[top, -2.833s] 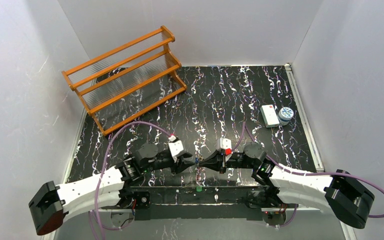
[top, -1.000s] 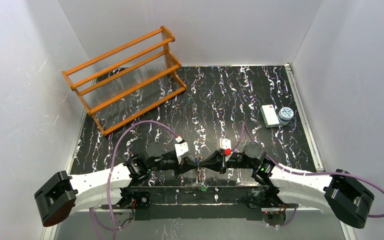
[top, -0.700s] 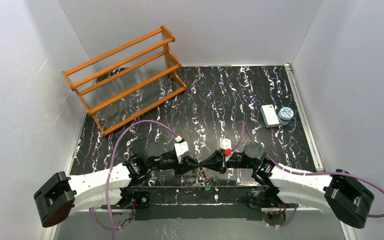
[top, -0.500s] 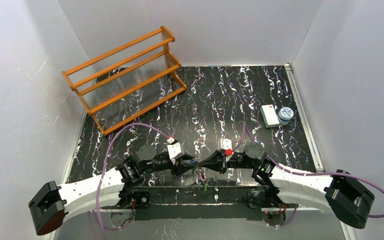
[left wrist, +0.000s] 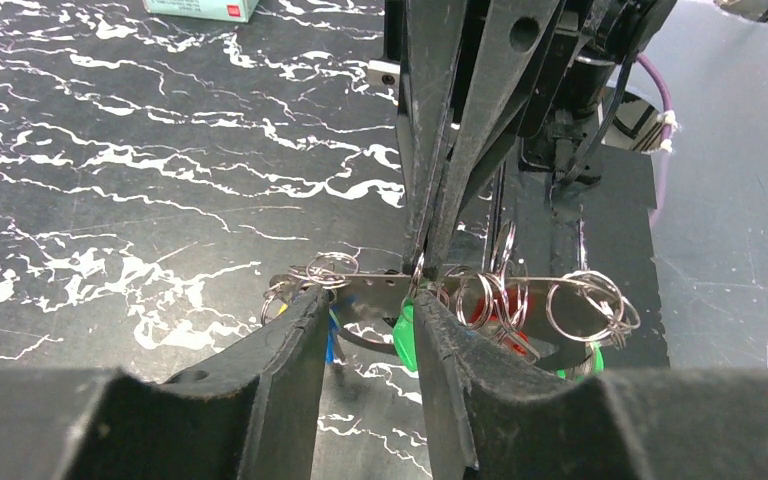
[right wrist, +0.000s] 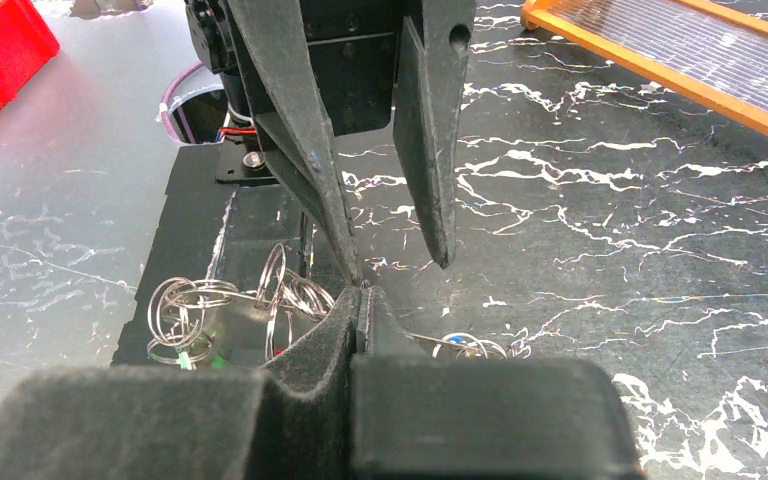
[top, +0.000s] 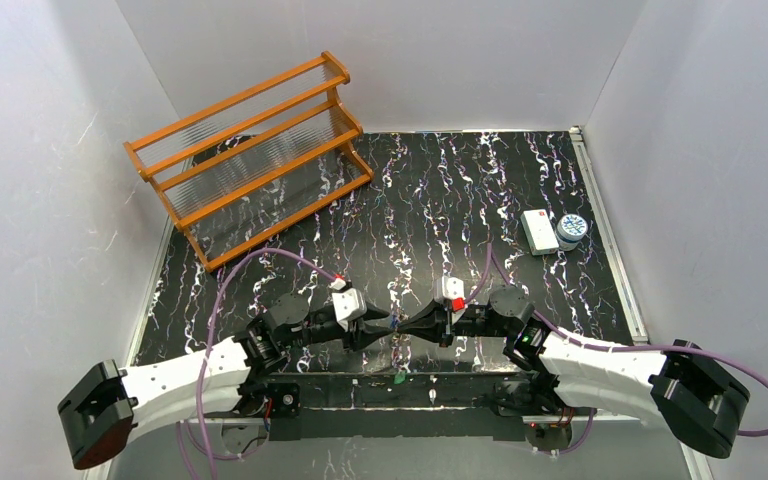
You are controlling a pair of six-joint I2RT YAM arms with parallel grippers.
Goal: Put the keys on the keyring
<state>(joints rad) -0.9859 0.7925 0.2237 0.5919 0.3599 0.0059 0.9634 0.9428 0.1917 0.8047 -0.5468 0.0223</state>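
The keyring (left wrist: 362,291) with its keys (left wrist: 403,336) hangs over the near edge of the table (top: 460,190), between the arms. A second ago the left gripper (right wrist: 396,262) was clamped shut. Now its jaws stand partly open, flanking the ring, and the arm has drawn back leftward. The right gripper (right wrist: 362,296) stays closed on the ring.

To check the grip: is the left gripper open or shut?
Open: the left gripper has its fingers apart in both wrist views.
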